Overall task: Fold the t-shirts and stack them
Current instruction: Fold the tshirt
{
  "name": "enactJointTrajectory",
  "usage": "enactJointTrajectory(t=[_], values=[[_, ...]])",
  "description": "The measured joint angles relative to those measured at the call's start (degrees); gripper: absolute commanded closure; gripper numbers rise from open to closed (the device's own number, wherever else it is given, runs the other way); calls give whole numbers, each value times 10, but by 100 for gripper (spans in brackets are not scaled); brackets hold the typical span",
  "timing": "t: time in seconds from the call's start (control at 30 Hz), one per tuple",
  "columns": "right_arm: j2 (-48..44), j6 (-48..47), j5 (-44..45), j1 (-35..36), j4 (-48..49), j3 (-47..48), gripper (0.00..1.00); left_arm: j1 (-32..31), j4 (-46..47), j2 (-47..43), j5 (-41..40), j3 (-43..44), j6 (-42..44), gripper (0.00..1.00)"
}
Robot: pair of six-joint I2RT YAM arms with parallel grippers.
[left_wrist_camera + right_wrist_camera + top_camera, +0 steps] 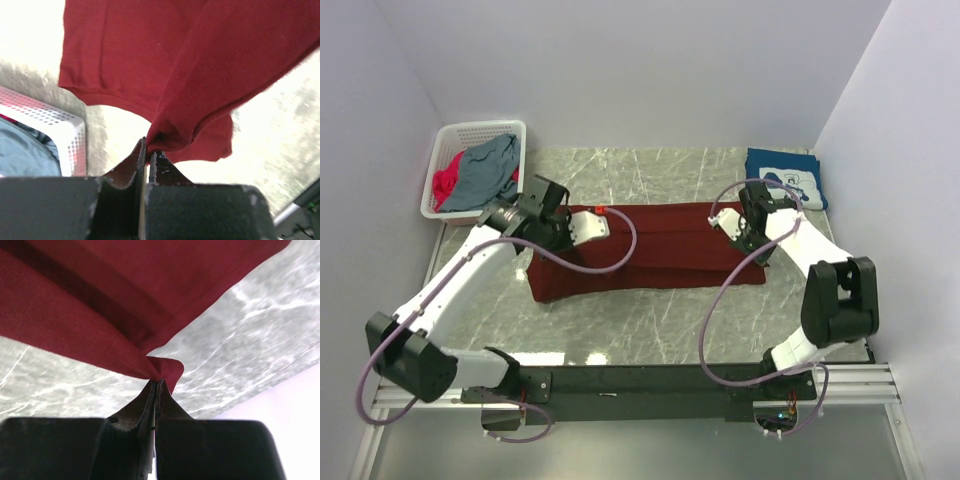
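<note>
The left pincer [148,150] and the right pincer [154,385] each clamp a pinch of the large dark-red cloth t-shirt [660,250]. Best to move both level and together, with the edge taut, so the fold lands straight. The shirt lies across the middle of the grey marble counter [650,325], its long axis running left to right. I cannot tell which end the collar is at.

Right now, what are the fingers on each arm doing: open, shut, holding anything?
The left fingers: closed, pinching an edge of the dark-red shirt.
The right fingers: closed, pinching the same shirt at its other end.
</note>
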Motion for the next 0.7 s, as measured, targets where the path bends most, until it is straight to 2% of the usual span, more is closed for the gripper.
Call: enactJointTrajectory(t=[0.3, 0.7], values=[[89, -4, 0, -8, -2, 87, 100, 47, 43, 83, 16, 42, 33, 100], [160, -6, 4, -10, 0, 150, 99, 73, 84, 127, 26, 42, 44, 100]])
